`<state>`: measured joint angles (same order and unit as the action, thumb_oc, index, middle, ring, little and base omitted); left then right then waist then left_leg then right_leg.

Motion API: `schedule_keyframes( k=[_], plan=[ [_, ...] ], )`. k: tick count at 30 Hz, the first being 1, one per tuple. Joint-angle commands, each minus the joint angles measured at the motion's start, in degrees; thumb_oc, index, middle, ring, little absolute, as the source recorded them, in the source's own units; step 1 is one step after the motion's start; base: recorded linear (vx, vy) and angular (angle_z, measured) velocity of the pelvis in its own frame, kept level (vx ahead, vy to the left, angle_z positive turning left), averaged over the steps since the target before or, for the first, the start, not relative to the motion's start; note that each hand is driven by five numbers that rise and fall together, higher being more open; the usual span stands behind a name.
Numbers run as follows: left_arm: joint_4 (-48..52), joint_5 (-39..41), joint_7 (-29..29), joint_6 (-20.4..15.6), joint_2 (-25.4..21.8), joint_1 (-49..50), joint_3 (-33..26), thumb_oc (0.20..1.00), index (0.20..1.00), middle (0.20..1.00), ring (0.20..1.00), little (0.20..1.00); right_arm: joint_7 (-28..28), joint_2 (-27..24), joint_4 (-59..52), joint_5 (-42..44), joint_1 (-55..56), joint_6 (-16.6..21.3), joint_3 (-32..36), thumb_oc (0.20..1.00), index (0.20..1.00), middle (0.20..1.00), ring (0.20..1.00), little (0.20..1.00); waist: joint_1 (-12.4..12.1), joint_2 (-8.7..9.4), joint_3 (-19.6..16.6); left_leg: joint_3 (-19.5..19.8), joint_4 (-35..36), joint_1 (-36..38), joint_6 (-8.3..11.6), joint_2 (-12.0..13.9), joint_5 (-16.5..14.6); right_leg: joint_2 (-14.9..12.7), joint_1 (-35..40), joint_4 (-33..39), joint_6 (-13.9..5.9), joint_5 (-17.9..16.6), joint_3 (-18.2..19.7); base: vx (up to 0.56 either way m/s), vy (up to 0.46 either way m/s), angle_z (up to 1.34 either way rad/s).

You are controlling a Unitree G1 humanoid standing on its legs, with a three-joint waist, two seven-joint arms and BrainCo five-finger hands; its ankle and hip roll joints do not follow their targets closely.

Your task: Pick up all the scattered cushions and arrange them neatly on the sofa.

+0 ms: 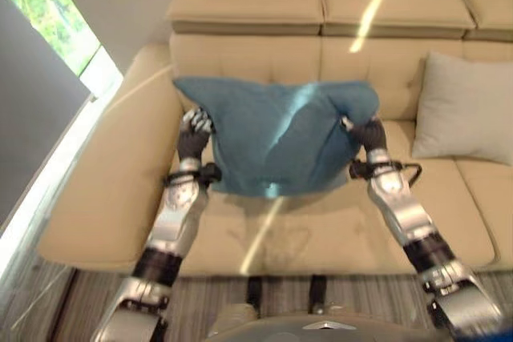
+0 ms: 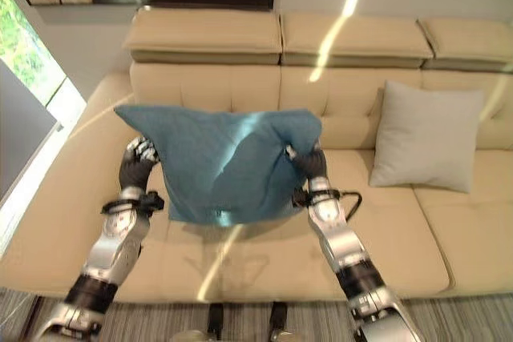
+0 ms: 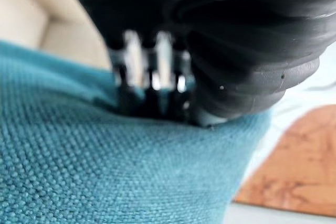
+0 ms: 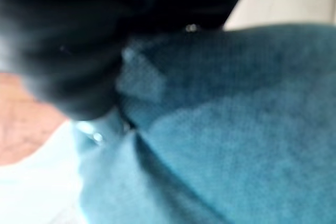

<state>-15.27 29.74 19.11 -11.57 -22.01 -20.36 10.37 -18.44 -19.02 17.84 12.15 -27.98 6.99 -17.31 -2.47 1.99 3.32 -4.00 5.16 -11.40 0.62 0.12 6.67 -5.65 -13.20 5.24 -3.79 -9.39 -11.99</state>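
Note:
A teal cushion (image 1: 272, 138) hangs in the air in front of the beige sofa's backrest, above the left seat (image 1: 321, 234). My left hand (image 1: 192, 140) grips its left edge, with the dark-tipped fingers (image 3: 152, 85) dug into the woven cloth (image 3: 105, 171). At the cushion's upper right corner, my right hand (image 1: 369, 135) is curled round the bunched fabric (image 4: 236, 145). A light grey cushion (image 1: 463, 110) leans upright against the backrest on the seat to the right.
The sofa's wide left armrest (image 1: 104, 190) lies beside my left arm. A bright window (image 1: 48, 14) runs along the left wall. A striped rug (image 1: 208, 302) covers the floor in front of the sofa.

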Motion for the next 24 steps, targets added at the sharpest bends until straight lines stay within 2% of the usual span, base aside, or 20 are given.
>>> schedule_keyframes(
  k=[1, 2, 4, 7, 11, 16, 24],
  plan=[
    [0.49, -3.47, -0.21, -5.98, -1.46, -12.10, 6.31, 0.200, 0.200, 0.200, 0.200, 0.200, -0.94, 0.62, -4.15, -1.04, -10.64, 4.49, -3.13, 0.200, 0.200, 0.200, 0.200, 0.200, 0.15, -0.67, 0.85, -2.76, -0.16, -0.77, 3.66, 2.53, -3.08, -0.69, 2.56, -0.24, -4.79, 5.45, -0.11, -0.09, 0.036, 0.01],
    [-1.99, -3.25, 0.81, -6.62, -3.03, -16.71, 7.23, 0.200, 0.200, 0.200, 0.200, 0.200, -1.86, -0.01, -1.90, -0.54, -14.79, 4.44, -3.93, 0.200, 0.200, 0.200, 0.200, 0.200, 0.11, -0.57, 0.89, -2.61, -0.16, -3.14, 4.04, 2.35, -2.60, -0.58, 0.19, -0.24, -4.91, 4.80, 0.21, -0.08, 0.023, -0.01],
    [-3.04, -3.27, 1.14, -6.90, -3.71, -18.78, 7.73, 0.200, 0.200, 0.200, 0.200, 0.200, -2.22, -0.34, -0.91, -0.38, -17.00, 4.59, -4.12, 0.200, 0.200, 0.200, 0.200, 0.200, 0.12, -0.46, 0.59, -2.49, -0.16, -4.68, 4.21, 2.29, -2.03, -0.53, -1.41, -0.24, -4.91, 4.34, 0.26, -0.03, 0.012, 0.00],
    [-9.51, -2.62, 2.00, -8.14, -7.69, -29.56, 11.55, 0.200, 0.200, 0.200, 0.200, 0.200, -3.58, -2.78, 4.39, 0.18, -26.10, 4.68, -6.48, 0.200, 0.200, 0.200, 0.200, 0.200, 0.24, -0.06, 0.25, -2.27, -0.16, -9.15, 4.76, 1.77, -1.15, -0.42, -5.90, -0.24, -5.22, 3.24, 0.64, -0.01, 0.038, 0.02],
    [-13.12, -1.04, 2.18, -9.05, -8.94, -35.05, 13.13, 0.200, 0.200, 0.200, 0.200, 0.200, -4.54, -3.89, 7.30, 0.25, -31.08, 5.20, -7.73, 0.200, 0.200, 0.200, 0.200, 0.200, 0.17, 0.26, 0.48, -1.90, -0.16, -11.63, 4.83, 1.56, -0.64, -0.49, -8.60, -0.24, -5.52, 2.61, 0.79, 0.01, 0.022, -0.03],
    [-15.99, 0.65, 2.56, -9.39, -9.46, -38.96, 14.25, 0.200, 0.200, 0.200, 0.200, 0.200, -5.47, -4.78, 9.84, 0.61, -35.01, 5.21, -9.04, 0.200, 0.200, 0.200, 0.200, 0.200, -0.13, 0.46, 0.96, -1.35, -0.16, -13.34, 4.97, 1.37, -0.12, -0.35, -10.41, -0.24, -5.79, 2.26, 1.09, 0.00, 0.006, -0.02],
    [-20.28, 2.21, 2.01, -9.14, -7.97, -39.56, 14.55, 0.200, 0.200, 0.200, 0.200, 0.200, -5.34, -5.55, 15.76, 1.22, -37.89, 4.02, -11.34, 0.200, 0.200, 0.200, 0.200, 0.200, -0.27, 0.96, 2.11, -0.71, -0.16, -18.14, 5.17, 1.48, 0.90, -0.41, -15.99, -0.24, -5.94, 1.31, 1.07, 0.00, 0.000, 0.00]
  ],
)
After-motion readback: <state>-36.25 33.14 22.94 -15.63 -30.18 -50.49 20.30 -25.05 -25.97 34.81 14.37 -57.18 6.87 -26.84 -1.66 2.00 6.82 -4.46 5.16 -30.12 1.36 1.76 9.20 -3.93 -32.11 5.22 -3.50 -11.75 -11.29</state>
